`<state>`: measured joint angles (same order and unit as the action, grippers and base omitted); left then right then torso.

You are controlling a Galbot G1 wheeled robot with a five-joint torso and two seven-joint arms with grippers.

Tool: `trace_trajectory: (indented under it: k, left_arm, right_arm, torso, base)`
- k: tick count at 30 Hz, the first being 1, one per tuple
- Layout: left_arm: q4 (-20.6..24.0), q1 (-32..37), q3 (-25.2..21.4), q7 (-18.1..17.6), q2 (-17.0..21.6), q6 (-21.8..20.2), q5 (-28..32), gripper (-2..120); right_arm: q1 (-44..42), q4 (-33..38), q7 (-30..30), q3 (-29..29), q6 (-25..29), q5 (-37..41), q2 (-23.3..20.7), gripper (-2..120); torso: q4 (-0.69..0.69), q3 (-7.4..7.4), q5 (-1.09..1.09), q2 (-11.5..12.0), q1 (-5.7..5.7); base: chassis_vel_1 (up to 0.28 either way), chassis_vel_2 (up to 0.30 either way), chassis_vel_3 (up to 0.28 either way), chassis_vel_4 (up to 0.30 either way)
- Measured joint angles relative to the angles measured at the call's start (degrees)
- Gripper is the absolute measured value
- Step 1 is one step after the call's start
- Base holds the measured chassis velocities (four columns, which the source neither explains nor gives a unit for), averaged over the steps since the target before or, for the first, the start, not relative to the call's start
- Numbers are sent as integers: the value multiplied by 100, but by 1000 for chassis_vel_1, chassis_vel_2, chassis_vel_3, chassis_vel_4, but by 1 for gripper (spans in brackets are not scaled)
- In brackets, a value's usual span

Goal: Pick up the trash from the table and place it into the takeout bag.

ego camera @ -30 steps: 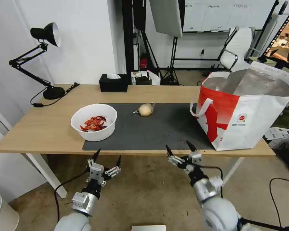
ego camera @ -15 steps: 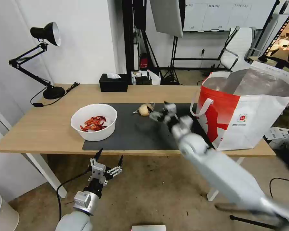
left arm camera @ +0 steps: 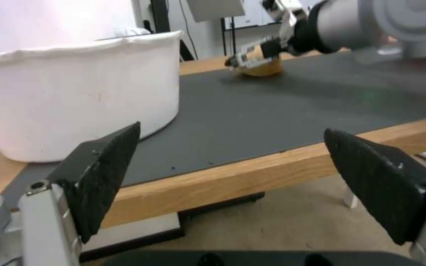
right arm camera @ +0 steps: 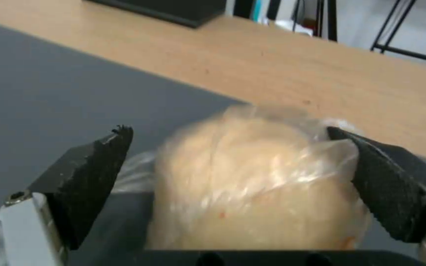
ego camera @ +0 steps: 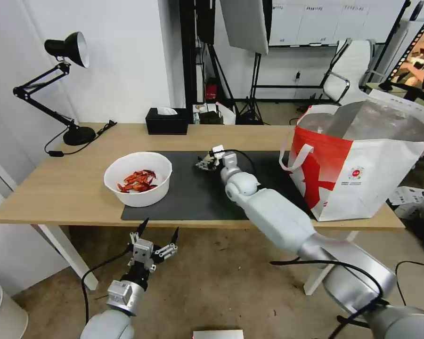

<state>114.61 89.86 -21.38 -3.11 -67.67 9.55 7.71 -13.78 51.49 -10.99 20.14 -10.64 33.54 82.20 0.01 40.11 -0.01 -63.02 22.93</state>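
On the light-wood table (ego camera: 70, 188) our takeout bag (ego camera: 362, 174) stands open at the right end of the dark grey mat (ego camera: 198, 193), the white bowl of red shells (ego camera: 137, 179) at its left edge. Between them our right gripper (ego camera: 206, 163) straddles the wrapped tan ball (right arm camera: 252, 184), jaws spread either side. Our left gripper (ego camera: 156, 233) waits below the table edge, jaws spread.

We note even, bright indoor light, soft shadows under the table (ego camera: 70, 188); wide-angle bending at head-view edges; foil glare in the takeout bag (ego camera: 362, 165); wrapped tan ball (right arm camera: 257, 184) smeared, too close for focus in right wrist view
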Motion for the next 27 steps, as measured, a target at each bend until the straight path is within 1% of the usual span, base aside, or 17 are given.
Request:
trace_trajectory:
  k: [8,9,10,11,13,15,16,17,18,20,21,22,24,25,27]
  left_arm:
    - [31,51,-66,0,20,27,2,100]
    - [33,47,-63,0,20,27,3,100]
    - [33,43,-57,0,19,28,4,100]
    - [33,40,-47,0,15,29,4,100]
    - [34,40,-43,0,13,29,4,100]
    - [36,41,-36,0,11,31,4,100]
    - [38,42,-36,0,12,32,4,100]
    - [38,42,-36,0,12,32,4,100]
    - [41,44,-36,0,14,33,4,100]
    - [49,51,-38,0,18,36,4,100]
    - [49,51,-38,0,18,36,4,100]
    - [51,53,-39,0,19,37,4,100]
    - [54,57,-39,0,23,39,4,100]
    - [54,57,-39,0,23,39,4,100]
    - [77,58,-41,0,30,39,4,100]
  right_arm:
    - [-100,-19,-38,-54,-88,-52,-5,100]
    - [-110,-11,-38,-56,-96,-43,-13,98]
    - [-118,1,-34,-56,-101,-24,-19,95]
    - [-127,18,-32,-57,-105,9,-26,88]
    - [-130,29,-30,-56,-109,29,-29,87]
    - [-133,69,-21,-54,-121,95,-42,75]
    - [-133,82,-19,-53,-123,106,-49,72]
    - [-133,82,-19,-53,-123,106,-49,72]
    - [-133,98,-16,-51,-124,118,-56,65]
    - [-144,163,-16,-52,-124,128,-87,57]
    - [-144,163,-16,-52,-124,128,-87,57]
    - [-161,216,-17,-55,-124,137,-106,53]
    - [-247,503,-82,-64,-117,165,-231,42]
    - [-247,503,-82,-64,-117,165,-231,42]
    - [-401,1062,-300,-82,-112,186,-487,34]
  torso:
    - [-1,0,1,-1,-1]
    - [-1,0,0,-1,-1]
    - [-1,0,1,-1,-1]
    - [-1,-1,1,-1,-1]
    - [-1,-1,1,-1,-1]
    - [-1,-1,1,-1,-1]
    - [-1,0,1,-1,0]
    - [-1,0,1,-1,0]
    - [-1,0,1,-1,-1]
    - [-1,0,0,-1,-1]
    - [-1,0,0,-1,-1]
    - [-1,0,1,-1,-1]
    - [1,0,1,-1,-1]
    - [1,0,1,-1,-1]
    - [1,0,1,-1,0]
  base:
    - [0,0,0,0]
    - [0,0,0,0]
    - [0,0,0,0]
    - [0,0,0,0]
    - [0,0,0,0]
    - [0,0,0,0]
    - [0,0,0,0]
    - [0,0,0,0]
    - [0,0,0,0]
    - [0,0,0,0]
    - [0,0,0,0]
    - [0,0,0,0]
    - [0,0,0,0]
    - [0,0,0,0]
    - [0,0,0,0]
